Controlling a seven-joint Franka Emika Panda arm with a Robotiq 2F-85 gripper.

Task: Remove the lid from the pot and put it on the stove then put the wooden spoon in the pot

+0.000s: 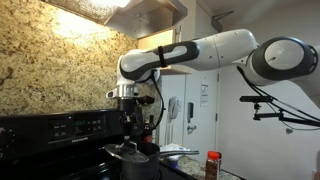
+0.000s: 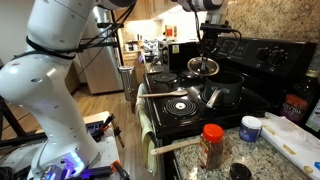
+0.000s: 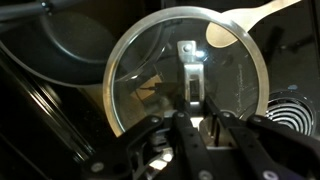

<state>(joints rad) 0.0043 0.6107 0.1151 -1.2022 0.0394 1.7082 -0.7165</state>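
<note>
My gripper (image 3: 190, 105) is shut on the metal handle of the round glass lid (image 3: 140, 70), which fills the wrist view. In an exterior view the lid (image 2: 203, 66) hangs tilted under the gripper (image 2: 205, 52), lifted above the black stove (image 2: 170, 108). The dark pot (image 2: 222, 95) stands open on the stove, below and a little to the side of the lid. It also shows in an exterior view (image 1: 135, 160), under the gripper (image 1: 128, 112). The pale wooden spoon (image 3: 250, 15) lies beyond the lid's rim in the wrist view, its bowl seen through the glass.
A coil burner (image 2: 180, 105) lies in front of the pot. A granite counter (image 2: 260, 155) beside the stove holds a red-capped spice jar (image 2: 211, 145) and a white tub (image 2: 251, 128). A stone backsplash (image 1: 50, 60) and the stove's control panel (image 1: 60, 125) stand behind.
</note>
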